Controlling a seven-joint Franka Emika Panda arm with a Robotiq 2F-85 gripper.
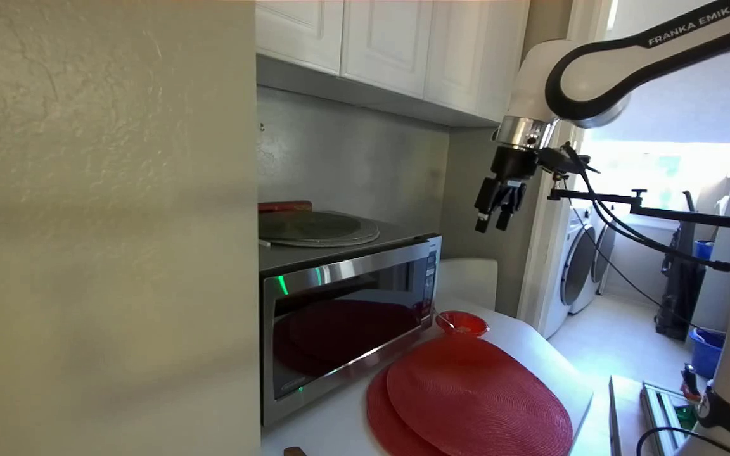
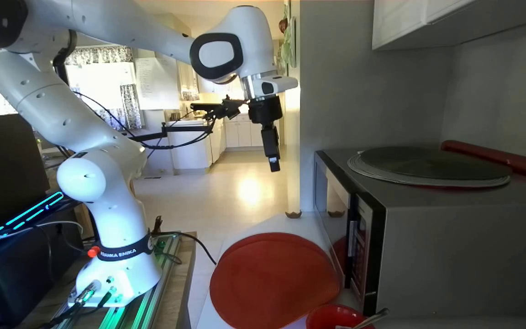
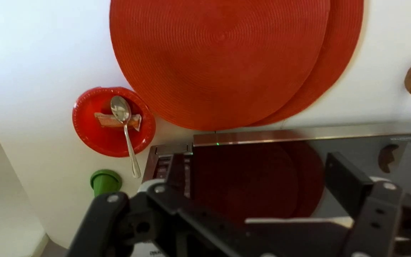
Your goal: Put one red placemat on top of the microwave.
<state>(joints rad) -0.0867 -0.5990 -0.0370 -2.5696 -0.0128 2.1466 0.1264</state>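
Red round placemats lie flat and overlapping on the white table in front of the microwave. The upper placemat (image 1: 479,399) covers most of the lower one (image 1: 381,411). The upper one also shows in an exterior view (image 2: 274,283) and in the wrist view (image 3: 223,64). The stainless-steel microwave (image 1: 346,269) has a dark glass door that mirrors the mats; its side shows in an exterior view (image 2: 464,256). My gripper (image 1: 493,221) points down, empty, high above the table and apart from the mats. In the wrist view its fingers (image 3: 257,164) are wide apart.
Round dark mats (image 2: 432,162) and a long red object (image 2: 500,160) lie on the microwave; a thin red edge shows under the mats. A red bowl (image 3: 98,139) with a spoon and a green cup (image 3: 106,182) stand beside the microwave. White cabinets (image 1: 384,47) hang above.
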